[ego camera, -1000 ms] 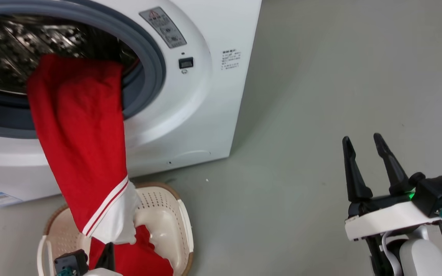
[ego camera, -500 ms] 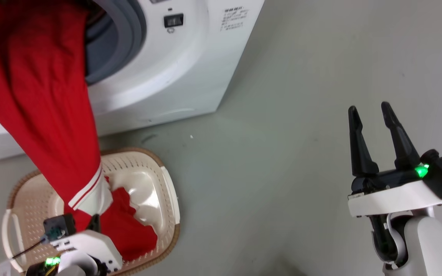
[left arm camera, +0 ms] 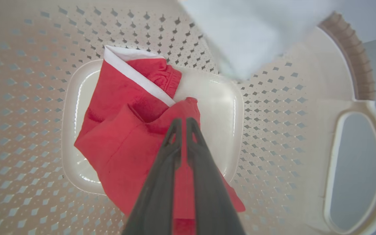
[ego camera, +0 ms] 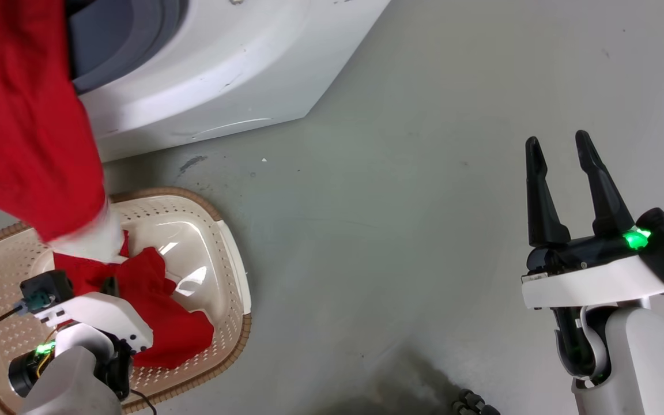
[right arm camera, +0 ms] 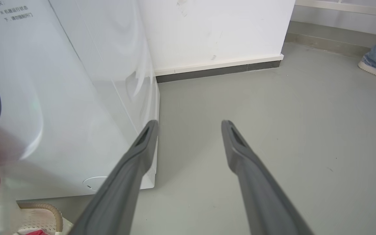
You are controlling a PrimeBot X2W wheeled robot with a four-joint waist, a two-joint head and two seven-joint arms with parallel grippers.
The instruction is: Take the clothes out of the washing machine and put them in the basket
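Basket holding red clothes, left claw nearly shut above them, right claw spread

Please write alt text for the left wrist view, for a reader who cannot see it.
The left gripper, its two dark fingers nearly closed above a red garment with a white stripe, reaches into a cream perforated basket. A blurred white cloth hangs at the top.

A bare indoor laundry corner: a white washing machine at upper left stands on smooth grey floor; the right wrist view shows plain white wall with dark skirting, and a bystander's shoe at upper right.
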